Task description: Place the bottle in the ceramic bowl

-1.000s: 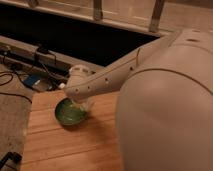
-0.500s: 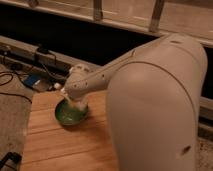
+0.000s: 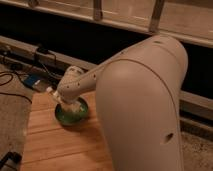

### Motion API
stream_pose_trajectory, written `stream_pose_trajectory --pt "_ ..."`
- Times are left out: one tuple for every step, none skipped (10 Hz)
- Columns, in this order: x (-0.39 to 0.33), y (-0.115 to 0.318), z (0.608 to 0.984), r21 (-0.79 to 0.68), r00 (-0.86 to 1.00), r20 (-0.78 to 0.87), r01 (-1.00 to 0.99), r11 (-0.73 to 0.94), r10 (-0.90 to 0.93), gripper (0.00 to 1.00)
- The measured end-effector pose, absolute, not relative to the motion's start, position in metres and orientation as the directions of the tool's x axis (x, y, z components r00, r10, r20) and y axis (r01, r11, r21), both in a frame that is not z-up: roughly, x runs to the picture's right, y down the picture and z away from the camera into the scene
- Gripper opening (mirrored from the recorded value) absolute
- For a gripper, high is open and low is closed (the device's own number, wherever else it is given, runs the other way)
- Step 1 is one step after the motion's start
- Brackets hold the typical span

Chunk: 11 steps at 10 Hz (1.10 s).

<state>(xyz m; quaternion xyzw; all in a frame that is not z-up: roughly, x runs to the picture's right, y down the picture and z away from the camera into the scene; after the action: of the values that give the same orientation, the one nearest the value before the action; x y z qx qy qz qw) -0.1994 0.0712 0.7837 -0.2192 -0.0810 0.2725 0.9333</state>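
Camera view: one arm reaching down over a wooden surface (image 3: 55, 145).
Ceramic bowl (image 3: 64, 116): green, near the surface's far edge.
Gripper (image 3: 70, 106): directly over the ceramic bowl; jaws' opening hidden, cannot tell.
Bottle (image 3: 75, 107): whitish shape at the bowl, beneath the gripper.

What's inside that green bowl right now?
Over the green bowl hangs the robot's pincer, covering most of the inside. Something pale shows beneath it, perhaps the bottle, but I can't tell. The bowl sits on a wooden table.
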Motion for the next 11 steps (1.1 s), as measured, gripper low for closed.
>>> stream_pose_trajectory --pt "-0.2008 0.0716 0.7833 -0.454 0.839 0.033 -0.471 0.756 0.543 0.28" --pt "-0.2013 0.0719 0.7832 -0.455 0.840 0.034 -0.470 0.756 0.542 0.38" --pt "-0.2010 0.0718 0.7833 -0.454 0.839 0.033 -0.471 0.756 0.542 0.48" --pt "-0.2005 0.0717 0.7834 -0.454 0.839 0.033 -0.471 0.756 0.543 0.58" --pt "-0.2004 0.0717 0.7834 -0.454 0.839 0.033 -0.472 0.756 0.543 0.68" --pt "-0.2005 0.0716 0.7834 -0.454 0.839 0.033 -0.471 0.756 0.543 0.76" --pt "-0.2005 0.0718 0.7834 -0.454 0.839 0.033 -0.471 0.756 0.543 0.80" --pt "-0.2008 0.0718 0.7833 -0.454 0.839 0.033 -0.471 0.756 0.543 0.80" --pt "-0.2007 0.0718 0.7833 -0.454 0.839 0.033 -0.471 0.756 0.543 0.80" --pt "-0.2005 0.0717 0.7834 -0.454 0.839 0.033 -0.471 0.756 0.543 0.80" --pt "-0.2004 0.0717 0.7834 -0.454 0.839 0.033 -0.472 0.756 0.543 0.80"
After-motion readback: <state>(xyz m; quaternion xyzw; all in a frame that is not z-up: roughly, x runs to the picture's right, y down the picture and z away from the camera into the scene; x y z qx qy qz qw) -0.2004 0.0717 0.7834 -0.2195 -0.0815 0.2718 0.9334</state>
